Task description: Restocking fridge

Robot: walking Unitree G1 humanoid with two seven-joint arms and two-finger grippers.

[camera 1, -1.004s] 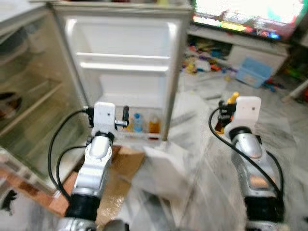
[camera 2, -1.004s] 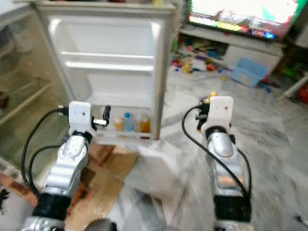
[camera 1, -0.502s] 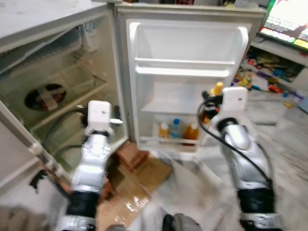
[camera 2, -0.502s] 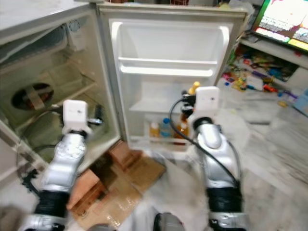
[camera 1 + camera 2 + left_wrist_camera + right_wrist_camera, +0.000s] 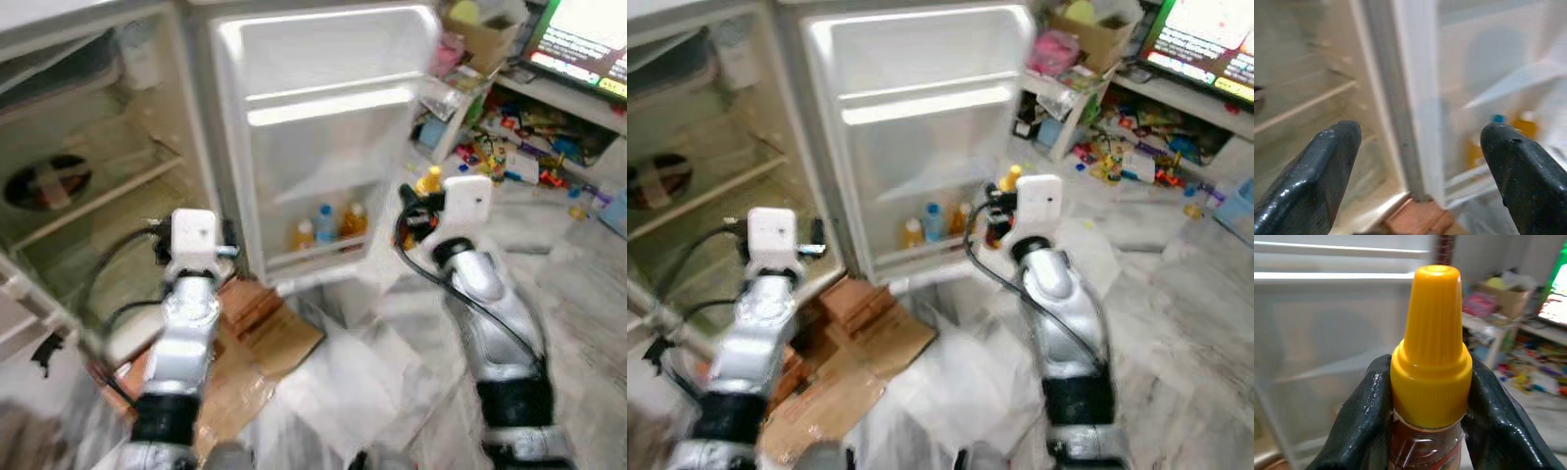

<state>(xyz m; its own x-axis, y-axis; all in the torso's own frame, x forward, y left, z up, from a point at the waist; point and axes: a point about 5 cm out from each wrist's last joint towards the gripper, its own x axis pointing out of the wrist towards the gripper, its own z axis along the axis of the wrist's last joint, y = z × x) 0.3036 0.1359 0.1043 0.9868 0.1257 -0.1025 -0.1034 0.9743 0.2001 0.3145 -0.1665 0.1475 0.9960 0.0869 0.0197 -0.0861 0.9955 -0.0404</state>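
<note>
The fridge stands open, its white door (image 5: 323, 108) swung out with shelves on the inside. On the bottom door shelf (image 5: 318, 253) stand three small bottles (image 5: 325, 223), two orange and one with a blue cap. My right gripper (image 5: 419, 204) is shut on a bottle of brown liquid with a yellow cap (image 5: 1430, 357), held upright just off the door's outer edge. My left gripper (image 5: 1418, 147) is open and holds nothing, in front of the hinge side between the fridge's inside (image 5: 88, 176) and the door.
Flattened cardboard (image 5: 265, 338) and reddish blocks (image 5: 247, 297) lie on the floor below the door, with a white sheet (image 5: 343, 382) nearer me. Scattered toys (image 5: 509, 147), a cardboard box (image 5: 480, 29) and a lit screen (image 5: 588, 49) are at the right.
The whole picture has shifted, so the camera has moved; the door now lies more to the left. The right gripper still grips the yellow-capped bottle; the left stays open.
</note>
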